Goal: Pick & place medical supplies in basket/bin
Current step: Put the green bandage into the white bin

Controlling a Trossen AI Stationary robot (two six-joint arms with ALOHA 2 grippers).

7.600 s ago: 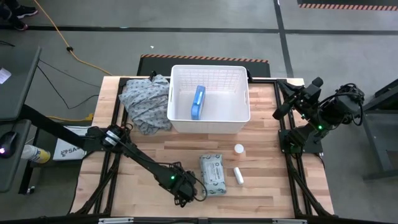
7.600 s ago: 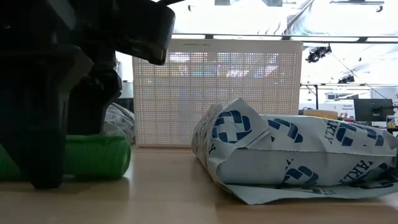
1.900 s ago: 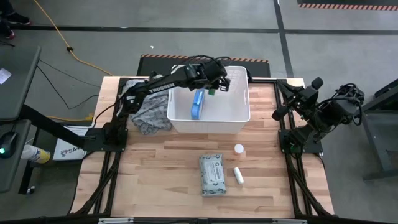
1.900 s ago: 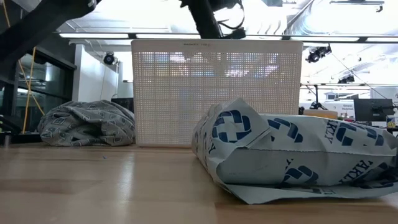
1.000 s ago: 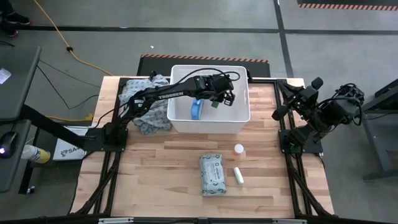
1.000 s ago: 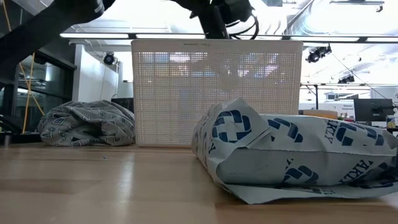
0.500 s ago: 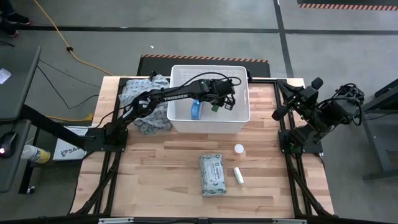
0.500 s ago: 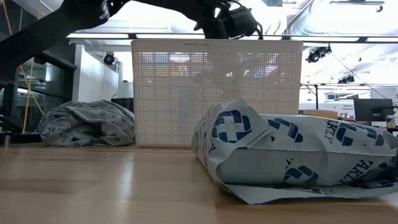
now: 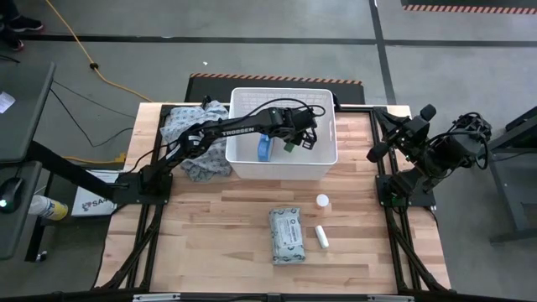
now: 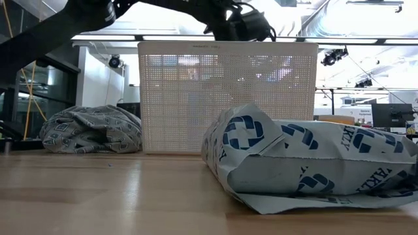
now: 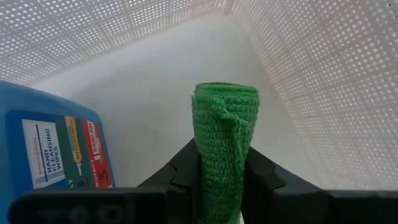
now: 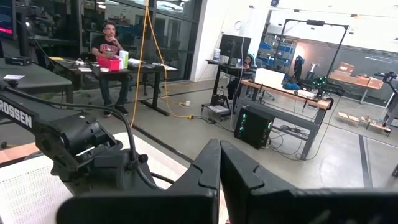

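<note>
The left pincer [image 9: 289, 144] grips the green bar [image 11: 224, 146] between its fingers, down inside the white basket [image 9: 322, 156], with the bar's long side pointing at the basket floor beside the blue packet [image 9: 264, 149], so letting go drops it in.

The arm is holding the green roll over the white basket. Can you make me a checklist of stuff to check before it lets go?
1. Green roll between the left gripper's jaws: ok.
2. Gripper inside the basket walls: ok.
3. Bare basket floor beside the blue packet: ok.
4. Roll low enough to drop gently: cannot tell.
5. Right gripper shut, parked at the table's right edge, out of the way: ok.
</note>
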